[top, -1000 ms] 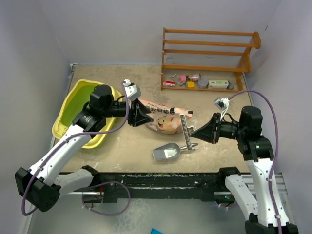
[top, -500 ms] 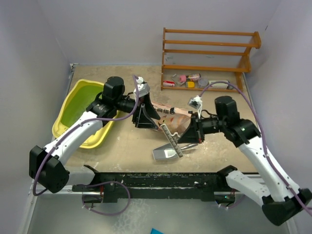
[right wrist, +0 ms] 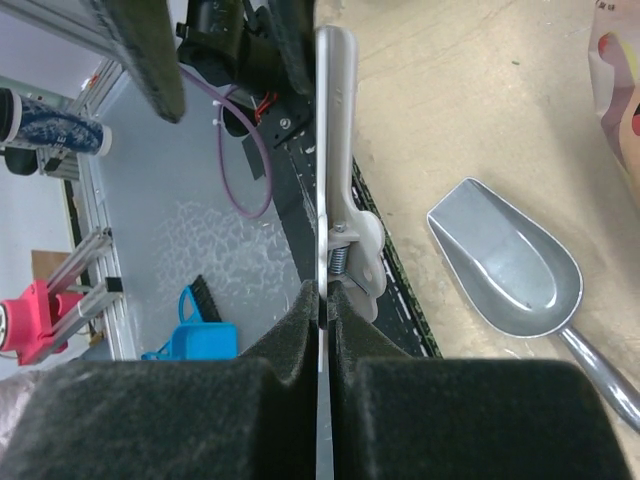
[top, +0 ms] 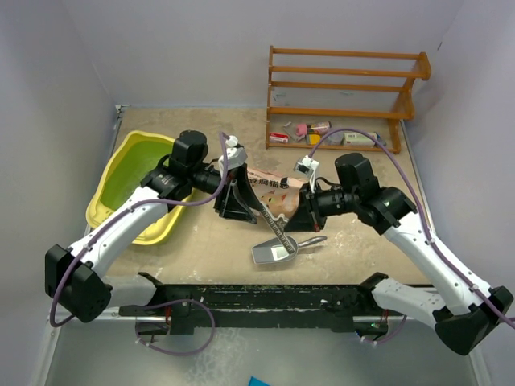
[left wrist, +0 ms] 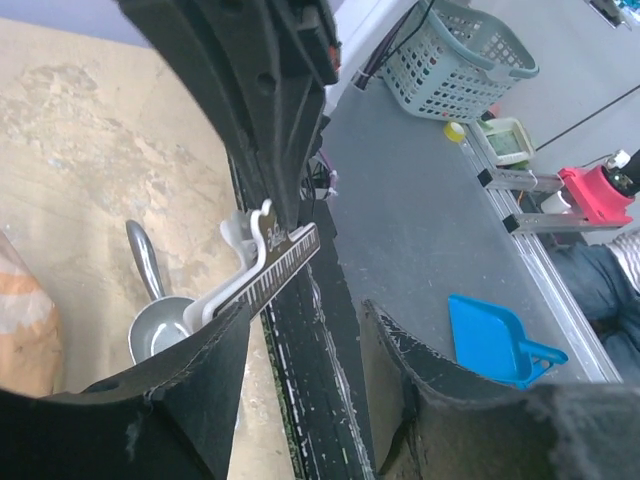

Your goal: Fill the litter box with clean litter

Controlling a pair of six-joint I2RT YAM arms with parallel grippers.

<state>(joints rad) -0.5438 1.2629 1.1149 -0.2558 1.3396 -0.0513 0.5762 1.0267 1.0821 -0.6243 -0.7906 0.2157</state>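
The litter box (top: 111, 207), a yellow oval tub, lies at the left; its inside looks pale green, and I cannot tell whether that is clean litter. A peach-pink bag (top: 272, 186) lies mid-table between the arms. My right gripper (top: 299, 215) is shut on a long white bag clip (top: 272, 217) with black ruler marks, holding its thin strip (right wrist: 335, 150) edge-on between the pads. My left gripper (top: 237, 205) stands open beside the clip's upper end, nothing between its fingers (left wrist: 200, 370). The clip (left wrist: 265, 270) hangs just beyond them.
A silver metal scoop (top: 278, 251) lies on the table below the clip, also seen as the scoop (right wrist: 510, 265) in the right wrist view. A wooden rack (top: 346, 96) with small items stands at the back right. The black rail (top: 257, 301) marks the near edge.
My right arm has swung left with the clip, from the bag's right side to over the scoop. The left gripper has moved a little toward the near edge, at the bag's left end, close to the clip.
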